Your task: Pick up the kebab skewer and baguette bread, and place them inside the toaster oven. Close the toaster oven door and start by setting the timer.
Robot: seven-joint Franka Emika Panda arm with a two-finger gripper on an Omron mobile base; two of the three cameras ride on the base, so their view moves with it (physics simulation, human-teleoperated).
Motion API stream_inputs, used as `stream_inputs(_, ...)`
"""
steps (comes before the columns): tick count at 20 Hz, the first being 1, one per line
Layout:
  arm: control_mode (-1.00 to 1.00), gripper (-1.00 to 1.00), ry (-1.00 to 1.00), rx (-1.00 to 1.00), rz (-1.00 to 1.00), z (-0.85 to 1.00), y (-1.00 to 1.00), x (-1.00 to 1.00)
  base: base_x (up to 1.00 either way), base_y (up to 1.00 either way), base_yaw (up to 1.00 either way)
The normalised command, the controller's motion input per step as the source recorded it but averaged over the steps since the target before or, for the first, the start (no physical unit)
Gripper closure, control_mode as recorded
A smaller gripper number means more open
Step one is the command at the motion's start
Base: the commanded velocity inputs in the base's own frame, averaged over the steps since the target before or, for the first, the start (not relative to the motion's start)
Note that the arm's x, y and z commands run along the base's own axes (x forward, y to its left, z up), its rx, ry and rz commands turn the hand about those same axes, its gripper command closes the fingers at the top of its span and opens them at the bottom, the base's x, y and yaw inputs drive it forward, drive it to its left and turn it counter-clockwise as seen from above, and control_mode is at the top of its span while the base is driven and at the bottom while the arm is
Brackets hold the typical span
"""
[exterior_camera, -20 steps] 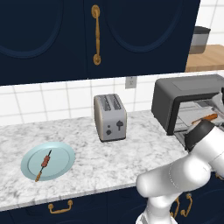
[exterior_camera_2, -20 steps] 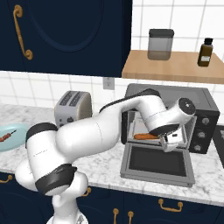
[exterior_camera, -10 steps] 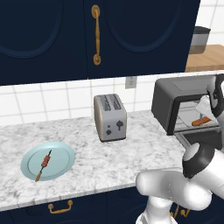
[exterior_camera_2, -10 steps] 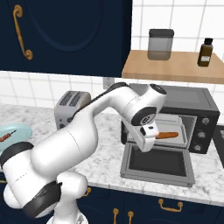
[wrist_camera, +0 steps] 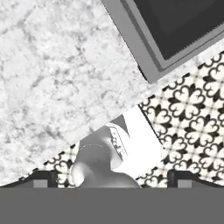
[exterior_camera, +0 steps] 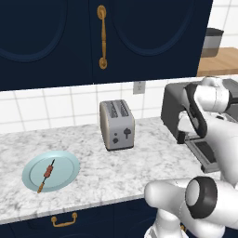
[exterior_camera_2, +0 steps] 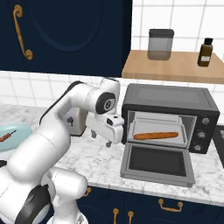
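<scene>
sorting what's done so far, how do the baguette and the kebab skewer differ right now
The baguette bread is a thick orange-brown loaf lying on the rack inside the open toaster oven; the kebab skewer is a thin stick with dark meat chunks, on the light blue plate left of the silver toaster. Neither is held.

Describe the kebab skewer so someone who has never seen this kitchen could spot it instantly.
Look along the marble counter to its left end, left of the silver toaster. A pale blue plate lies there, and the kebab skewer rests on it: a thin stick with dark red chunks at its middle.
</scene>
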Motion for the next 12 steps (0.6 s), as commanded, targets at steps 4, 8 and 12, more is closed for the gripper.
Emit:
stream_inputs(4,-1.00,-1.00,0.21,-0.10,0.37,-0.07,1.00,0.00,0.00,0.00,0.00)
stream_inputs(8,-1.00,-1.00,0.22,-0.09,0.34,-0.04,1.00,0.00,0.00,0.00,0.00)
stream_inputs(12,-1.00,-1.00,0.20,-0.10,0.29,-0.04,1.00,0.00,0.00,0.00,0.00)
